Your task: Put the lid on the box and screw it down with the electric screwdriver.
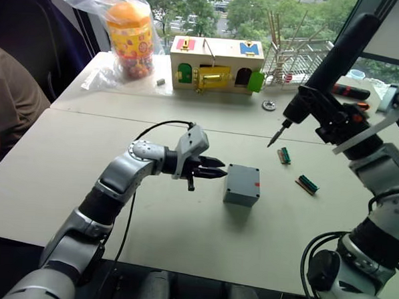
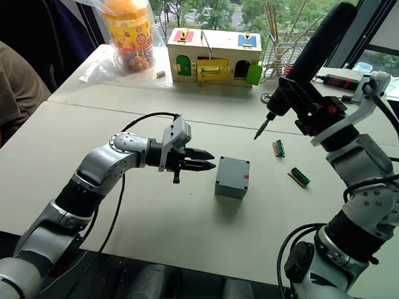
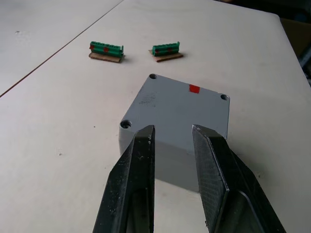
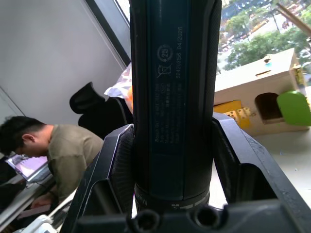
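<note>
The grey box (image 1: 242, 184), lid (image 3: 181, 104) already on top and a small red mark on one side, sits mid-tabletop (image 1: 84, 183). The left end effector (image 1: 212, 168) hovers just beside it, its 2 fingers slightly apart and empty. The right end effector (image 4: 170, 160) clamps the electric screwdriver (image 1: 334, 66), whose label reads "04/2020", bit angled down above the tabletop.

box (image 1: 242, 184) mid-table | left tool (image 1: 212, 167) just left | 2 connectors (image 1: 285, 155) right, possibly terminal strips
</note>
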You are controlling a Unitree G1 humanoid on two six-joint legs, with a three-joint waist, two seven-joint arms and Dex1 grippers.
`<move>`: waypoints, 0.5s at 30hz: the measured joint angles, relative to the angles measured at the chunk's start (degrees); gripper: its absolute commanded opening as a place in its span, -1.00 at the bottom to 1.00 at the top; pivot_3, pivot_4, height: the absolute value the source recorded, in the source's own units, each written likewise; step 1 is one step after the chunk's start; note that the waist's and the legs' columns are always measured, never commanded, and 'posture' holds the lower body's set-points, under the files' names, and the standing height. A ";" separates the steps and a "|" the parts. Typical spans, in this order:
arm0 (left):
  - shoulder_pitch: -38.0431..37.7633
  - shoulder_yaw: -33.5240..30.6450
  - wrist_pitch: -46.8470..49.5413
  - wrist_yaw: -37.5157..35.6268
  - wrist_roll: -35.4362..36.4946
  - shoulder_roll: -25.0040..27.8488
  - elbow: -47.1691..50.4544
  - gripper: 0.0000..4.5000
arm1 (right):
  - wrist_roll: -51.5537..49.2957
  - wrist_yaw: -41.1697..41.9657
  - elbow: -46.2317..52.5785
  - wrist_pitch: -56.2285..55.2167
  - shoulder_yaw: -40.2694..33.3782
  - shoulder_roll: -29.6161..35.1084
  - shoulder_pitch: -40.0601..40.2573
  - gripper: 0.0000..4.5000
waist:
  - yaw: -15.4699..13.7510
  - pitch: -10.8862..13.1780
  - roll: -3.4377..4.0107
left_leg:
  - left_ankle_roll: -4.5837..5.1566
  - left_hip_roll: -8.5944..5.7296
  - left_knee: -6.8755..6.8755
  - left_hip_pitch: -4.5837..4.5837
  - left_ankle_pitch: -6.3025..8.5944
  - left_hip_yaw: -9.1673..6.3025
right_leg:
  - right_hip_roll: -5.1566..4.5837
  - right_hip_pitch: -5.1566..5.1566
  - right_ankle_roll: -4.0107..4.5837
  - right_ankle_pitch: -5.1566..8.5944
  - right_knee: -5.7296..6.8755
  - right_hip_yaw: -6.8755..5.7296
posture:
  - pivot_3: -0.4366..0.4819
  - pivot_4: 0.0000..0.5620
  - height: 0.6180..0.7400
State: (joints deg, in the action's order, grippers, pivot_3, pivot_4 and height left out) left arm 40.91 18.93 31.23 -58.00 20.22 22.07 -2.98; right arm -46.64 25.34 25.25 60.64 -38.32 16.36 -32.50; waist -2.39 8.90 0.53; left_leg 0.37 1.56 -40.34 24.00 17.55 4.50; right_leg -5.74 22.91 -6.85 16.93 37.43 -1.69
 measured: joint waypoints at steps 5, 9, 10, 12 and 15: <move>0.46 1.19 -2.17 0.04 -2.29 -3.69 -2.57 -0.47 | 0.44 -2.11 2.99 -6.74 5.66 -1.89 7.11 -0.19 | 0.46 0.00 0.00 | 0.01 -0.11 0.01 0.07 0.01 0.03 | 0.04 0.23 -0.03 -0.01 -0.04 0.03 | -0.05 -0.47 0.47; 1.51 2.72 -2.93 -0.64 -3.92 -4.80 -3.07 -0.47 | 2.90 -2.02 3.13 -12.06 10.60 -1.75 11.98 -0.19 | 1.08 0.00 0.00 | -0.12 -0.06 0.08 0.07 -0.08 0.01 | 0.13 0.32 -0.02 -0.01 0.04 0.04 | -0.05 -0.47 0.47; 1.81 2.94 -3.38 -0.85 -4.75 -4.81 -3.30 -0.47 | 3.28 -2.00 3.12 -13.36 11.57 -1.70 12.59 -0.19 | 1.49 0.00 0.00 | -0.12 -0.06 0.09 0.07 -0.08 0.00 | 0.13 0.32 -0.02 -0.01 0.04 0.04 | -0.05 -0.47 0.47; 2.13 3.41 -4.38 -0.97 -6.02 -5.08 -4.53 -0.47 | 4.11 -1.91 3.08 -15.93 12.82 -1.41 13.53 -0.19 | 1.74 0.00 0.00 | -0.12 -0.06 0.12 0.07 -0.08 0.01 | 0.13 0.32 -0.02 -0.01 0.01 0.05 | -0.05 -0.47 0.47; 2.14 3.38 -5.30 -0.75 -6.79 -6.74 -7.53 -0.47 | 6.21 -1.93 1.87 -19.86 14.54 -0.88 14.51 -0.19 | 1.80 0.01 -0.01 | -0.12 -0.05 0.15 0.07 -0.08 0.01 | 0.13 0.35 -0.02 -0.01 -0.02 0.06 | -0.05 -0.47 0.47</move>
State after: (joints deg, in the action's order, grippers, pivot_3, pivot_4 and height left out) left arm 43.05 22.31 25.93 -58.76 13.43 15.33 -10.51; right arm -40.43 23.41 27.12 40.78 -23.78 15.48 -18.00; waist -0.59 8.91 0.52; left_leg 0.26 1.50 -40.19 24.07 17.47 4.51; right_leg -5.61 23.26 -6.87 16.92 37.42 -1.63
